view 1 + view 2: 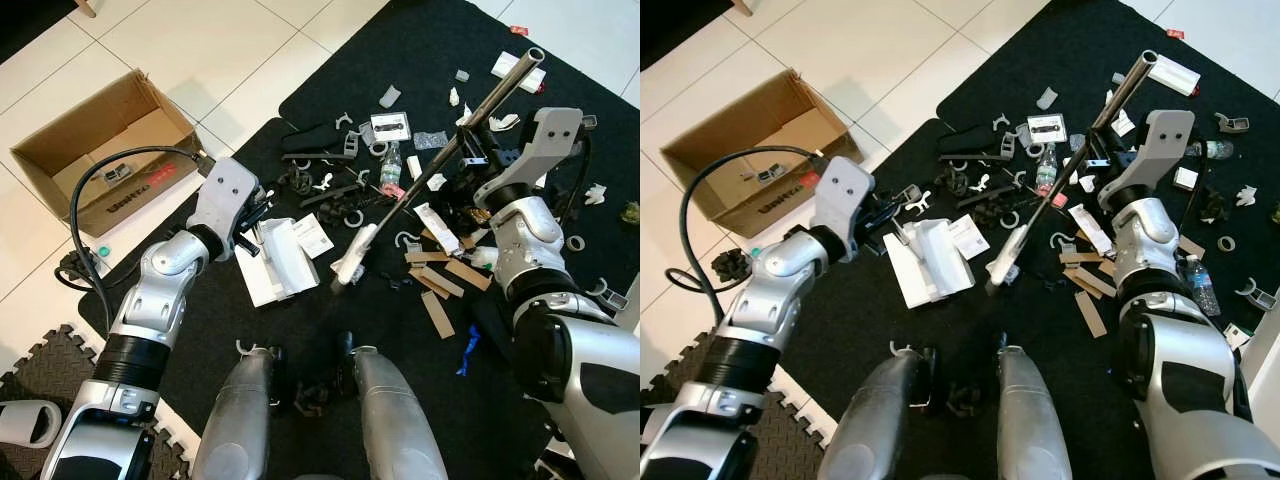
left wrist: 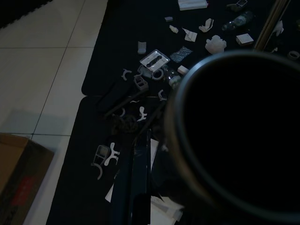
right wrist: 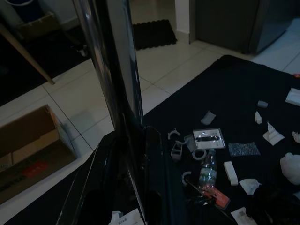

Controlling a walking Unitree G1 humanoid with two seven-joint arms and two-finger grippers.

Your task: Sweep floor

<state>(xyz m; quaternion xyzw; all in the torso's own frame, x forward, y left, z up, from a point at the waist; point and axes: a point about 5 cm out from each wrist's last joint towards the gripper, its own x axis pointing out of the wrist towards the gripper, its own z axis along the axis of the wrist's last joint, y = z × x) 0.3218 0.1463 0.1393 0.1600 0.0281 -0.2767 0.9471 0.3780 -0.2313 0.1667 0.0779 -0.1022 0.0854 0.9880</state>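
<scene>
Because the sweeping needs a firm hold, the right claw [image 1: 478, 140] is clamped on the broom handle [image 1: 440, 160], slanting across the litter; left claw [image 1: 262, 212] clamps the dustpan [image 1: 275, 262] beside it.

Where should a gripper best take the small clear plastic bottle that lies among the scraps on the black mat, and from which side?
Grip the clear plastic bottle across its round middle, coming from above. It lies flat on the black mat, with scraps crowding it, so the top is probably the freest approach.
</scene>
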